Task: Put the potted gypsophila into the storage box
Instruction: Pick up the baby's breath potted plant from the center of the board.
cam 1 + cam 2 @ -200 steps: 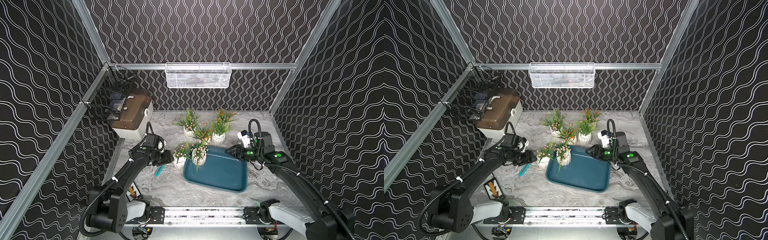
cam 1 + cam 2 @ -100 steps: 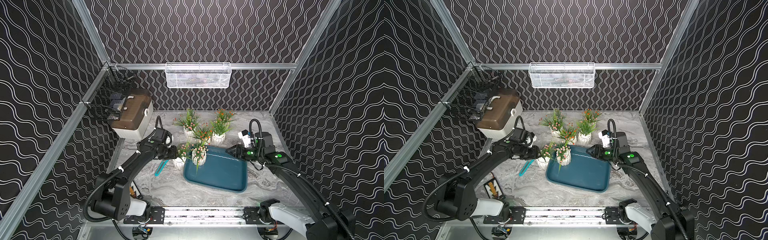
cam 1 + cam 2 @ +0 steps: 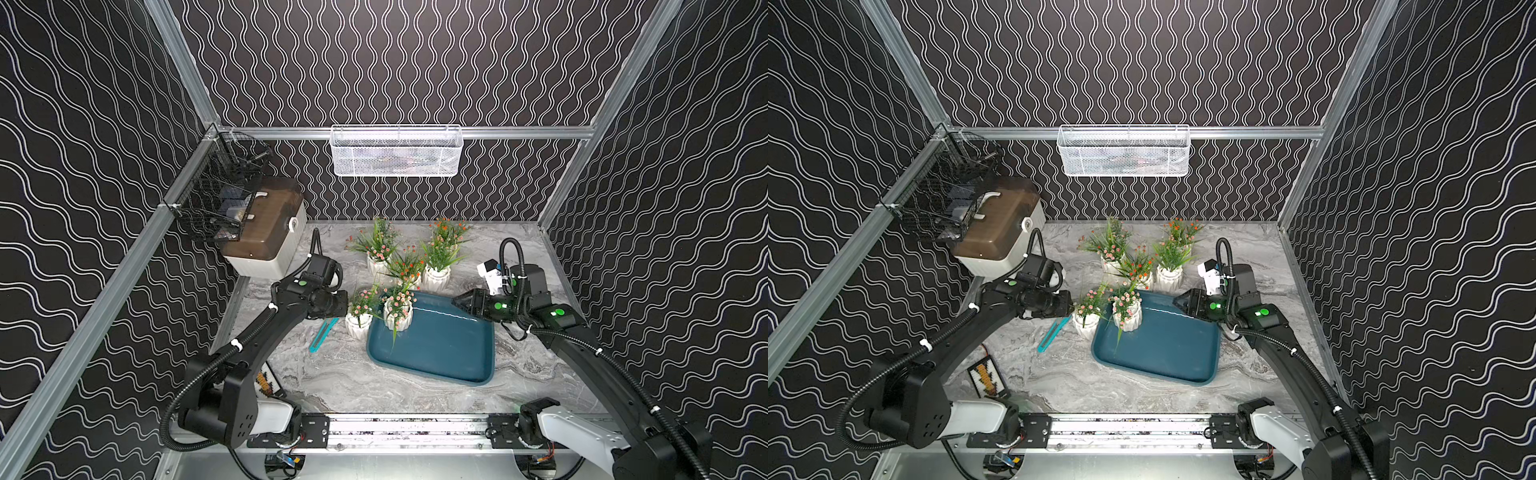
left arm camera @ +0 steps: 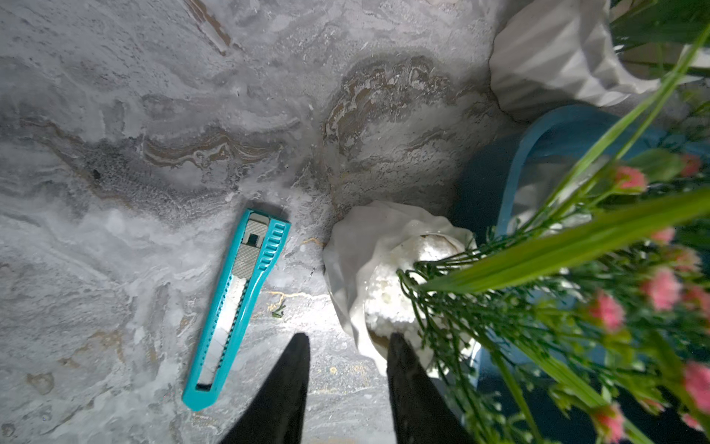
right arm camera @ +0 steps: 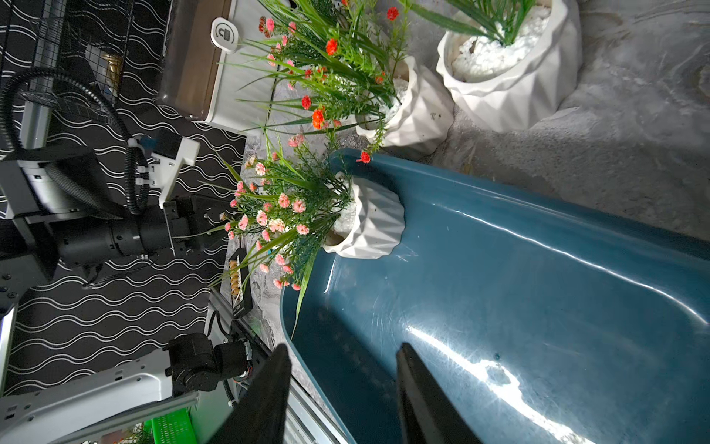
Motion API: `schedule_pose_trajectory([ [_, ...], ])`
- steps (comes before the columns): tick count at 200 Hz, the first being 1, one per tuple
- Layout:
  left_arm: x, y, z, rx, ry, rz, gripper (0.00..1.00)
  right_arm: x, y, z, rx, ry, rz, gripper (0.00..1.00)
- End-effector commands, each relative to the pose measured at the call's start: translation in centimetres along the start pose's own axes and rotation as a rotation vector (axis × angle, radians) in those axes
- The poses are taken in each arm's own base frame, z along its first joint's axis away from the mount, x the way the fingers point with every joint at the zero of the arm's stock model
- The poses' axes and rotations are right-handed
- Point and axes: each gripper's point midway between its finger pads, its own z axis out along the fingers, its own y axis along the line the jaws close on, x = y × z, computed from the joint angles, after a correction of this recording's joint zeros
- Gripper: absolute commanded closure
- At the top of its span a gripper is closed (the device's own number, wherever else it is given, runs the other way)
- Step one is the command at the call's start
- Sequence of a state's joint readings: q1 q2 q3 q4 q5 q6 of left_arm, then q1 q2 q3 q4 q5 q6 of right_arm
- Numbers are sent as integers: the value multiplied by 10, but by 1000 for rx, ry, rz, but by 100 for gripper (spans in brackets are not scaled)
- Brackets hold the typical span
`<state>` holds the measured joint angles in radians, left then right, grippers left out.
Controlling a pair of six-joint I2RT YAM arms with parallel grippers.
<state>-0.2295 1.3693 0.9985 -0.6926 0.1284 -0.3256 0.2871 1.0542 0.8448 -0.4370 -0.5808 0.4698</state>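
The dark teal storage box [image 3: 440,345] [image 3: 1167,353] lies mid-table. One potted gypsophila [image 3: 398,316] [image 5: 372,226] with pink blossoms stands upright in its far left corner. Another pink one [image 3: 358,325] [image 4: 361,261] stands on the table just left of that corner. My left gripper [image 3: 346,305] [image 4: 349,342] is open right beside this pot, one fingertip overlapping its rim, bare table between the fingers. Several more potted gypsophila [image 3: 435,277] stand behind the box. My right gripper [image 3: 456,300] [image 5: 342,353] hangs open and empty over the box's far right rim.
A teal utility knife [image 3: 322,336] [image 4: 238,307] lies on the table under my left arm. A white box with a brown lid [image 3: 266,232] sits at the back left. A white mesh basket [image 3: 395,151] and a black wire basket [image 3: 220,199] hang on the walls.
My left arm is still at the pot beside the storage box, and its jaws have narrowed. The right arm and the pots have not moved.
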Motion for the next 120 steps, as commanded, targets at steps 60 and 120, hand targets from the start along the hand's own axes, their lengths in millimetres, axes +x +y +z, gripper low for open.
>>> schedule_pose_trajectory([
  [60, 9, -8, 20, 50, 75, 10, 64, -1, -1, -1, 11, -9, -13, 53],
  [120, 14, -3, 30, 11, 111, 23, 67, 0, -1, -1, 9, -7, -11, 53],
])
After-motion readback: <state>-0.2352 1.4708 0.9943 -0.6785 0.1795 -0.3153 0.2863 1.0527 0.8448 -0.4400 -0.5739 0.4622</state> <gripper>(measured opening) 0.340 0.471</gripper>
